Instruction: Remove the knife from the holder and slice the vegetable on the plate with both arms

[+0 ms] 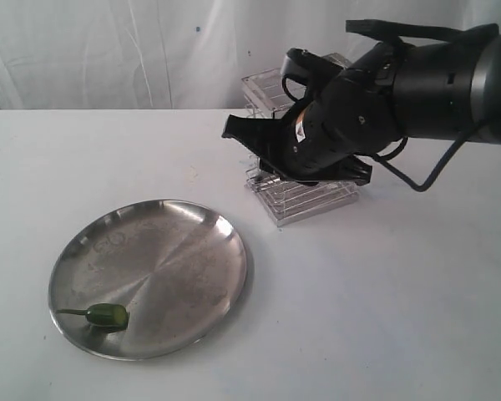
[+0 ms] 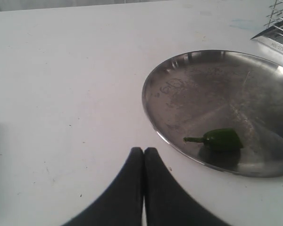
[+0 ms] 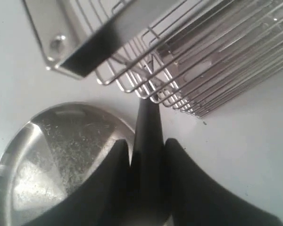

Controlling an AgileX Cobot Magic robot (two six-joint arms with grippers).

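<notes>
The green vegetable (image 1: 107, 314) (image 2: 221, 139) lies near the front rim of the steel plate (image 1: 171, 251) (image 2: 203, 89). My left gripper (image 2: 144, 150) is shut with nothing in it, hovering over bare table just beside the plate's rim; the exterior view does not show it. My right gripper (image 3: 147, 143) (image 1: 249, 140) is at the chrome wire holder (image 1: 305, 199) (image 3: 188, 61). Its fingers are closing on the black knife (image 3: 148, 117), whose far end still reaches in among the holder's wires. In the exterior view the arm hides the knife.
The white table (image 1: 384, 317) runs to a white curtain at the back. The holder stands just behind and to the right of the plate, its corner (image 2: 278, 28) also showing in the left wrist view. The bulky right arm (image 1: 426, 79) hangs over the holder.
</notes>
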